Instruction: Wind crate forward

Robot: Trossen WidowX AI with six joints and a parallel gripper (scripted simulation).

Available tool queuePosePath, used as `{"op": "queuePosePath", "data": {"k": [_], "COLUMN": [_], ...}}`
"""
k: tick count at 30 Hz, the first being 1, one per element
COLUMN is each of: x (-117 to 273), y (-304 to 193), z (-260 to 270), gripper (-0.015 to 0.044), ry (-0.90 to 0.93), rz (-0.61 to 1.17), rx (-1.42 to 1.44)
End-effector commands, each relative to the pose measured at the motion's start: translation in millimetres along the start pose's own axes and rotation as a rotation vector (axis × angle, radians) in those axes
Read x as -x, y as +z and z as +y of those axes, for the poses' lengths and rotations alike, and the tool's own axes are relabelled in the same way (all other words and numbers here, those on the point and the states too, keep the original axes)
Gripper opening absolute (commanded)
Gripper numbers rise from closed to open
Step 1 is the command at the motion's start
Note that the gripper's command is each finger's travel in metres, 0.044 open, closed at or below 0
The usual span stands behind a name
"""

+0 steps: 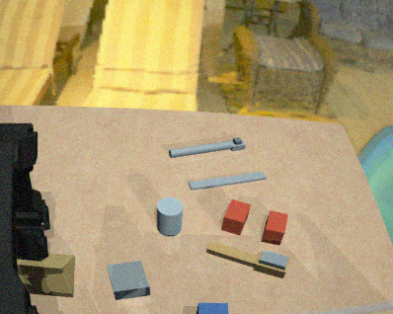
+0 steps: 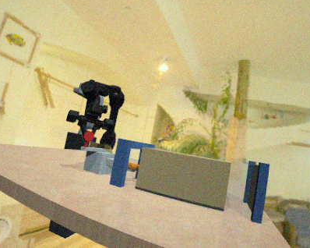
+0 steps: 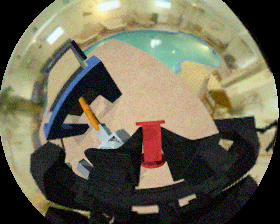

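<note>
My gripper [image 2: 89, 136] [image 3: 149, 128] is shut on the red knob of the winch handle. The handle's pale arm [image 2: 93, 150] lies level across the top of the grey winch [image 2: 96, 163] [image 3: 110, 140]; the key and the hole are hidden. An orange strap [image 2: 133, 166] [image 3: 90, 114] runs from the winch through the blue steel frame [image 2: 121, 164] [image 3: 62, 106] at the rack's mouth. The clear side panel [image 2: 182, 178] shows the tan crate in the exterior view. The wrist view shows only dark shapes inside the mouth, so the crate's position and tilt cannot be told from it.
A tan block [image 1: 61, 274] stands near the arm. A grey slab [image 1: 128, 277], a grey cylinder [image 1: 170, 217], two red blocks [image 1: 236, 217] [image 1: 275, 227], a tan tool [image 1: 231, 254], a flat bar [image 1: 227, 181] and a rod with a square end [image 1: 201, 149] lie on the bench.
</note>
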State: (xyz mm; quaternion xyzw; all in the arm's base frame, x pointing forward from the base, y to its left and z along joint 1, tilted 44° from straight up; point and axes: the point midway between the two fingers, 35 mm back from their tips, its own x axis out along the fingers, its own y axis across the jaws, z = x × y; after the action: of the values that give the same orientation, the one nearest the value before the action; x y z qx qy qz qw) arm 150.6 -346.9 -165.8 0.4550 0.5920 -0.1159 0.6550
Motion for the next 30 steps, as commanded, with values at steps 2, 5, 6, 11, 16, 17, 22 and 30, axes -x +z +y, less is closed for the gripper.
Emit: {"op": "queuePosePath", "data": {"k": [2,5,6,11,16,17,22,30], "x": [-10.0,-11.3,-11.6,-13.4,-14.8,-15.2,-16.4,-17.8], "y": [18.0,20.8,21.5,25.6,28.8,29.5,32.1,35.3], "z": [23.7,28.0,29.1,36.6,43.7,45.6,53.0,65.8], "gripper": [0.0,0.0,0.0,0.0,0.0,0.0,0.0,0.0], "ry": [0.027,0.027,0.027,0.028,0.029,0.029,0.03,0.031], "rz": [-0.013,-0.013,-0.013,-0.013,-0.013,-0.013,-0.013,-0.013], "rx": [0.041,0.042,0.042,0.042,0.042,0.042,0.042,0.042]}}
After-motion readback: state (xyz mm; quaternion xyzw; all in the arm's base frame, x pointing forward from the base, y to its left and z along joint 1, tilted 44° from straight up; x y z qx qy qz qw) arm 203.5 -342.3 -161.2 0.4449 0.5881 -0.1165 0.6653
